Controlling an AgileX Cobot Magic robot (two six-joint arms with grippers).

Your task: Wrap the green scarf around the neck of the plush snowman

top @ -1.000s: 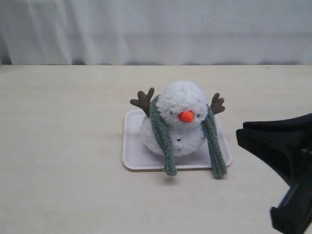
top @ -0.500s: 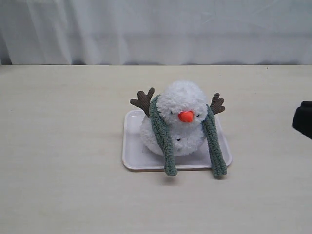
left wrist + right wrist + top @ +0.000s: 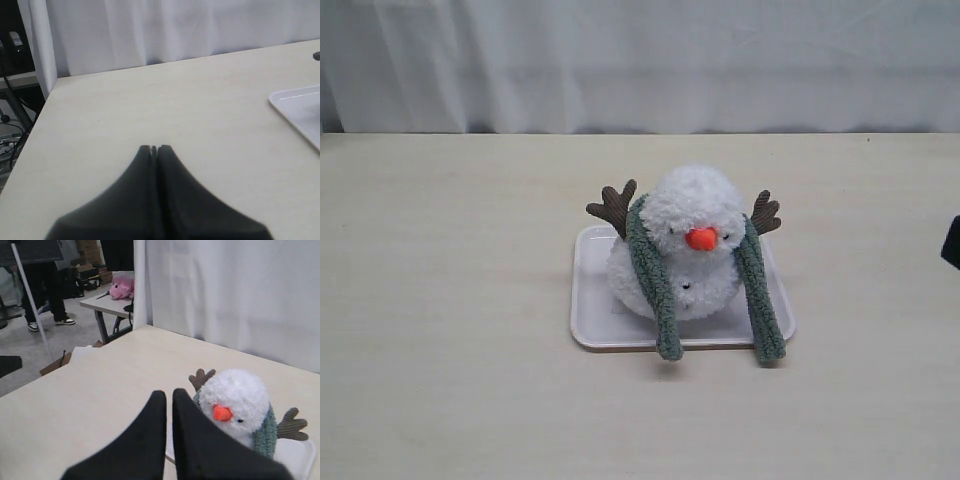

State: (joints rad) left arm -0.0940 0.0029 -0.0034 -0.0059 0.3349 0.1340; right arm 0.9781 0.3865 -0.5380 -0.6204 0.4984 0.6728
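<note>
Left gripper [image 3: 154,148]: black fingers pressed flat together with nothing between them; above bare table top, well apart from the tray corner.
Right gripper [image 3: 169,392]: black fingers drawn together to a thin slit, pinching nothing; clear of the snowman, which sits beyond the tips.
Plush snowman [image 3: 685,240]: white, fluffy, upright on the tray near the table's middle; orange nose faces the exterior camera; brown twig arms stick out at either side of the head.
Green scarf [image 3: 655,280]: draped over the snowman from behind; two ends hang straight down the front, one on each side of the nose, uncrossed; both tips reach past the tray's near edge.
Snowman's neck [image 3: 696,259]: front crease bare between the two hanging ends.
Tray [image 3: 592,325]: white, shallow, rounded corners, flat on the table.
Table [image 3: 450,300]: pale wood grain.
Curtain [image 3: 640,60]: white, along the far edge.
</note>
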